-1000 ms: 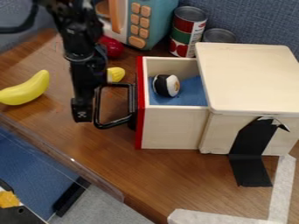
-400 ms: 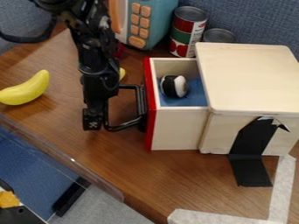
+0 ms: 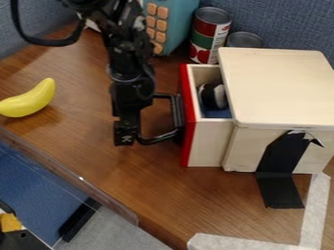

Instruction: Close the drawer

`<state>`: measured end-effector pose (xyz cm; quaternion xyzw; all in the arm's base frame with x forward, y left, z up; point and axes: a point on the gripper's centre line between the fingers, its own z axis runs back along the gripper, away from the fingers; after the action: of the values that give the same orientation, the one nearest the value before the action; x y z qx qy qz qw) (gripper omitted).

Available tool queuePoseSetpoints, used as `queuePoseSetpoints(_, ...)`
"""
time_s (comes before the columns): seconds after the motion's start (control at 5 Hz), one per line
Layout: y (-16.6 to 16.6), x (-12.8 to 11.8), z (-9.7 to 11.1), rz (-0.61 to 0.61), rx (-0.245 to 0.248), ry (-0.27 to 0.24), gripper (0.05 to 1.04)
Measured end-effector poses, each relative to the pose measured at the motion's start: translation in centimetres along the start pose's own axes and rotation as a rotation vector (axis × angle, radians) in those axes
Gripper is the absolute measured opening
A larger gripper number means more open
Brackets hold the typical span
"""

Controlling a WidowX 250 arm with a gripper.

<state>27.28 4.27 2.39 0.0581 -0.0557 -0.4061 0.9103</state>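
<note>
1. Arm [image 3: 130,63]: comes in from the top edge, left of center, hanging down. Black cable [image 3: 42,41] loops off it at upper left.
2. Gripper [image 3: 126,136]: left of center, low on the outer side of the drawer handle [image 3: 156,139], at or against it. Can't tell whether it's spread or pressed together, but it's not pinching the handle.
3. Drawer [image 3: 209,144]: center-right, partly open, sticking out toward the left from the wooden cabinet [image 3: 281,88]. Red front [image 3: 188,122] faces left, handle on it.
4. Inside drawer: black-and-white roll-shaped toy [image 3: 219,96], near the cabinet-side end, on blue lining [image 3: 217,114].
5. Cabinet: right side, flat pale lid, black tape [image 3: 281,166] running down its near side onto the table [image 3: 176,205].
6. Rest: yellow banana [image 3: 29,101] at left. Teal toy appliance [image 3: 177,24] with orange buttons, top center. Two cans, one taller [image 3: 209,36], one lower [image 3: 244,39], behind the cabinet. White tape [image 3: 316,210] at lower right.
</note>
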Motion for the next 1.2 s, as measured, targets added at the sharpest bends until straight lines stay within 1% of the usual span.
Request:
queuePoseSetpoints(0.2,0.4,1.9,0.4,0.018,-0.007,-0.016,1.000)
queuePoseSetpoints(0.4,1.2,3.3,0.5,0.039,-0.006,-0.026,1.000)
queuePoseSetpoints(0.6,1.6,4.5,-0.4,0.058,-0.016,-0.018,1.000)
queuePoseSetpoints(0.8,1.6,5.2,-1.4,0.079,-0.041,-0.026,1.000)
queuePoseSetpoints(1.0,1.9,5.5,-1.9,0.086,-0.049,-0.024,1.000)
queuePoseSetpoints(1.2,2.2,5.3,-2.0,0.116,-0.059,-0.038,1.000)
